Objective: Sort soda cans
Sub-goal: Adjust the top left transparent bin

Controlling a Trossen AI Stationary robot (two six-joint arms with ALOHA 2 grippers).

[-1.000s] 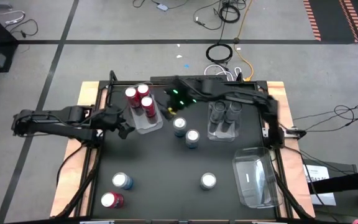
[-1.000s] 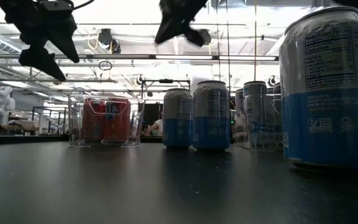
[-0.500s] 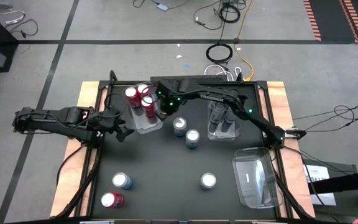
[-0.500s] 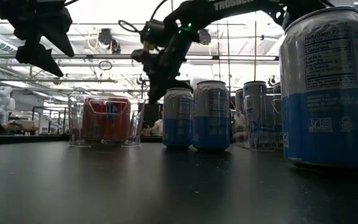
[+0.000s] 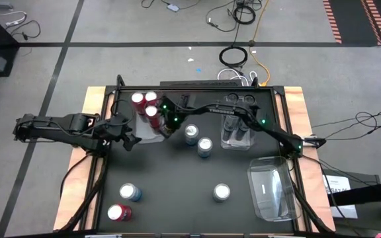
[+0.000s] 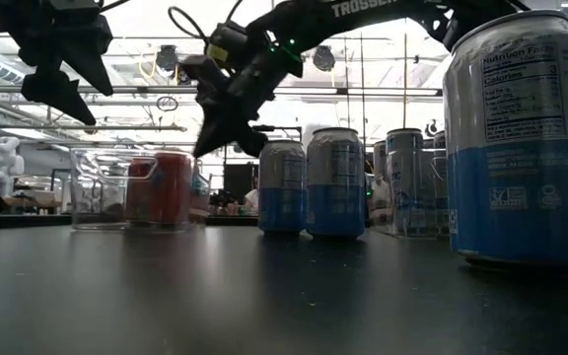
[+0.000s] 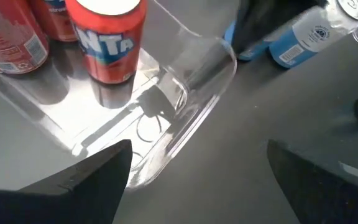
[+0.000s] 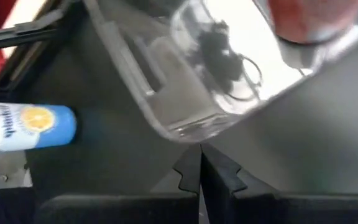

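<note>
The right pincer [image 5: 166, 127], fingers pressed together, touches the corner of the clear tray [image 5: 152, 134] with three red cans [image 5: 152, 112]; the left pincer [image 5: 129, 135] waits wide beside it

On the black tabletop [image 5: 177, 178] I see three clear rectangular plastic trays: one at the far left [image 5: 152, 132], one at the far right [image 5: 235, 139], and a larger one [image 5: 273, 192] lying near the right edge. Cables [image 5: 240, 13] trail over the grey floor beyond the table.
</note>
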